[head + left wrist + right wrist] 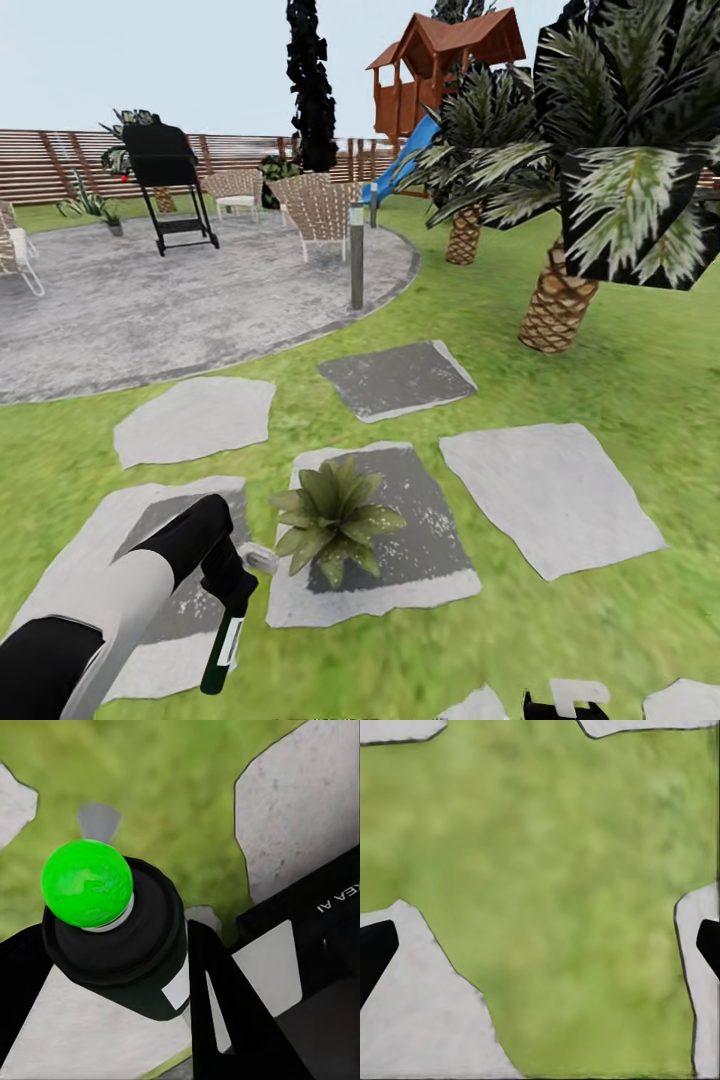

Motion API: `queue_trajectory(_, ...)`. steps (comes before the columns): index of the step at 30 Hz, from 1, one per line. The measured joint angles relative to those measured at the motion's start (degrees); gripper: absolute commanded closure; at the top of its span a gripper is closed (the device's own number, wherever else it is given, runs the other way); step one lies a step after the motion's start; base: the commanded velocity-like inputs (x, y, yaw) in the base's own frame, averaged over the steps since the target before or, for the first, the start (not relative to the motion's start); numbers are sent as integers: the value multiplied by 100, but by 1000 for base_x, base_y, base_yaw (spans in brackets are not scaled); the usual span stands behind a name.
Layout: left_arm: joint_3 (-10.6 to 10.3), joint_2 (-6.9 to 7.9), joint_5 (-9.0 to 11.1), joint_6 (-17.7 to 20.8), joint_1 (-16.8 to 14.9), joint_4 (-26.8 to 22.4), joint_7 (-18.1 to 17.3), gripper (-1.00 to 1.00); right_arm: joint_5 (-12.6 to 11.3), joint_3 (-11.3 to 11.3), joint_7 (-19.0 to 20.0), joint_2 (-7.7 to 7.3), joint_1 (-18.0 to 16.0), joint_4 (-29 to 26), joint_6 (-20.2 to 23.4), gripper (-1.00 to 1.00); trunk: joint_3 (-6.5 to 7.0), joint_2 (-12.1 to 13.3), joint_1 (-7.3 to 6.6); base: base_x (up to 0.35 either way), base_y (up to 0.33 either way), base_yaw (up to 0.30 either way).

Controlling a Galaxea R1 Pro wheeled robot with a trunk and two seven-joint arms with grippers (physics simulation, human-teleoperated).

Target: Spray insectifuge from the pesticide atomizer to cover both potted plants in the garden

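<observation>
My left gripper [228, 582] is shut on the pesticide atomizer [222, 645], a slim dark green bottle with a white label band that hangs tilted below the hand. Seen from the left wrist, the atomizer [120, 945] has a bright green round top and sits between the black fingers [232, 1020]. One potted plant [335, 520], a low rosette of pointed green leaves, stands on a stepping stone [420, 560] just right of that gripper. My right gripper [565, 702] peeks in at the lower edge. The right gripper [540, 949] is open over grass with nothing between its fingers.
Pale stepping stones [550, 495] lie across the lawn. A grey bollard lamp [356, 255] stands at the rim of the round patio [150, 300], which holds a grill [170, 190] and chairs [320, 215]. Palms [555, 300] rise at right; a slat fence [50, 165] runs behind.
</observation>
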Motion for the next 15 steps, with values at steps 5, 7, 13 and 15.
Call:
queue_trajectory(5, 16, -1, 5, 9, -39, 0, -13, 100, 0, 2, -1, 0, 0, 0, 0, -100, 0, 0, -1, -13, 17, -300)
queue_trajectory(7, 21, -7, 10, 16, -78, 0, -30, 100, 0, 1, -1, 0, 0, 0, 0, -100, 0, 0, -1, -2, 2, -300)
queue_trajectory(13, 13, -18, 13, 22, -258, -3, -49, 100, 0, 2, -1, -1, -1, -1, -1, -100, 0, 0, -1, 0, 0, -237)
queue_trajectory(15, 3, 14, 17, 24, -276, -1, -55, 100, 0, 3, -2, 0, -1, 1, -5, -100, 0, 0, -1, 0, 0, -41)
